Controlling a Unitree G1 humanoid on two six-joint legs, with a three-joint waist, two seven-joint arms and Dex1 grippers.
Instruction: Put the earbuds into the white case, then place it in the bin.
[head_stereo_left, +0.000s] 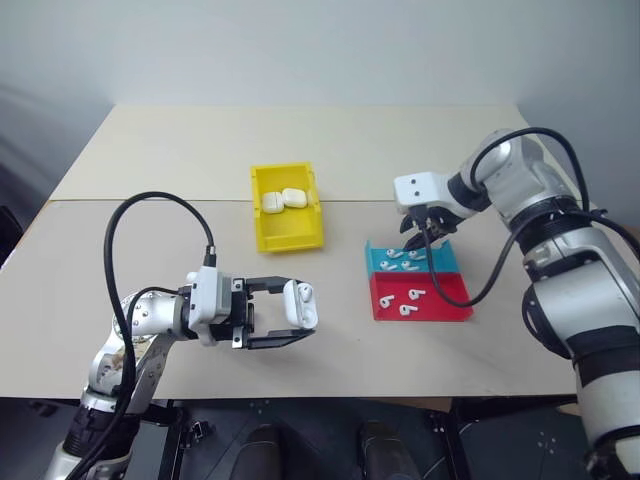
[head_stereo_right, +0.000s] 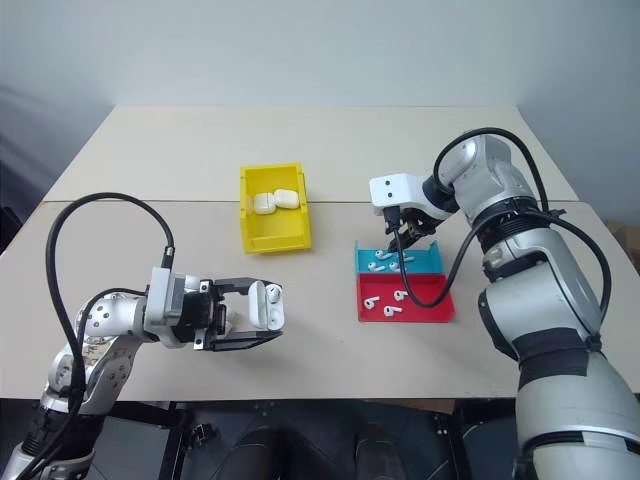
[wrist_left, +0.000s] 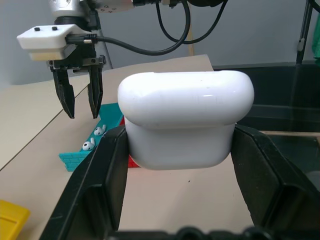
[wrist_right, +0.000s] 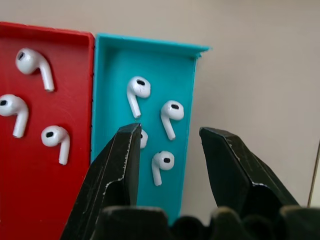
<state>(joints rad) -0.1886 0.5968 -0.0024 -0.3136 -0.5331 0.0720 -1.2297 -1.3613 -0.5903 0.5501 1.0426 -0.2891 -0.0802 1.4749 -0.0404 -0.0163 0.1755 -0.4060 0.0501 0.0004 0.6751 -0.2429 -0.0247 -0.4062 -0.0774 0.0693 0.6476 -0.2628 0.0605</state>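
Note:
My left gripper (head_stereo_left: 296, 312) is shut on a white case (head_stereo_left: 300, 303), holding it just above the table's near side; the case (wrist_left: 185, 120) sits between both black fingers. Several earbuds (wrist_right: 171, 112) lie in a shallow blue tray (head_stereo_left: 445, 255), and three more earbuds (wrist_right: 32, 62) lie in the red tray (head_stereo_left: 445, 295) beside it. My right gripper (head_stereo_left: 418, 240) hangs open over the blue tray, pointing steeply down, with nothing between its fingers (wrist_right: 120, 160). The yellow bin (head_stereo_left: 262, 215) stands at the table's middle with two white cases (head_stereo_left: 283, 200) inside.
The blue tray (wrist_right: 115, 60) and the red tray (wrist_right: 70, 100) touch side by side, right of centre. A seam runs across the beige table (head_stereo_left: 150, 150) under the bin. A black cable (head_stereo_left: 160, 200) loops above my left arm.

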